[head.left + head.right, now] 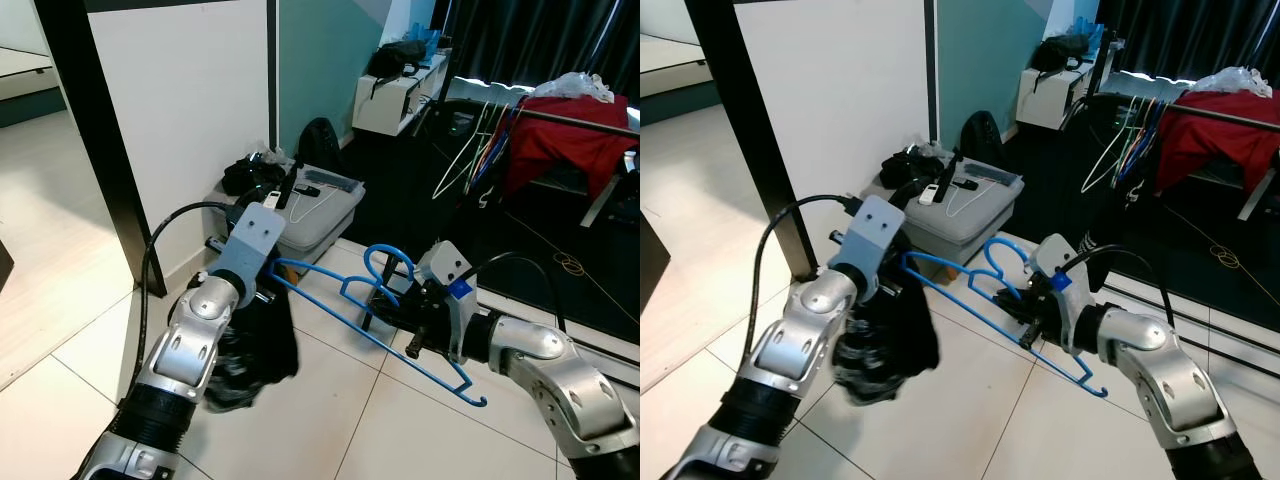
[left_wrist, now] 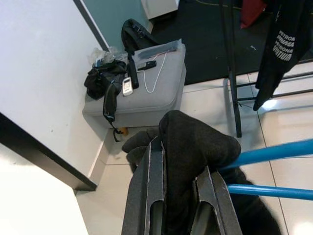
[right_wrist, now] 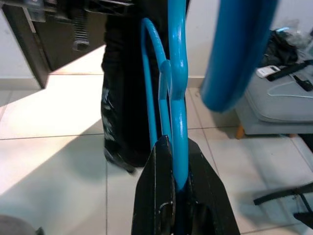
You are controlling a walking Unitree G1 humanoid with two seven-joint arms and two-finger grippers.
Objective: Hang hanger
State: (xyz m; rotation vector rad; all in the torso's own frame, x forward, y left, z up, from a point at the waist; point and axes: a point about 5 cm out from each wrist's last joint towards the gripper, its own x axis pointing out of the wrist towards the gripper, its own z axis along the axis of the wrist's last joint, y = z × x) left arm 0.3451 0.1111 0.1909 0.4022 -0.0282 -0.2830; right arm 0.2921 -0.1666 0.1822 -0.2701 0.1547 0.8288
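**Blue hanger held between both grippers, dark garment draped at its left end**

A blue plastic clothes hanger (image 1: 380,315) is held out over the white tiled floor (image 1: 330,440), hook up and slanting from far left to near right. Its neck, just below the hook, is clamped by the right gripper (image 1: 400,305); in the right wrist view the blue bar is seen pinched tight between the two black fingers (image 3: 164,191). At the left end, a black crumpled garment (image 1: 250,345) is gripped by the left gripper (image 2: 178,196), whose fingers are closed on the cloth where it wraps the hanger's arm, and the rest of the fabric hangs down beneath the silver forearm.

Beyond the hanger, a grey padded storage box (image 1: 320,215) is seen against the white wall, with remotes and a thin white cable lying on its lid. Far to the right, a metal clothes rack (image 1: 560,120) is seen carrying a red garment (image 1: 565,150) and several bare coloured hangers (image 1: 480,150), well apart from both grippers.
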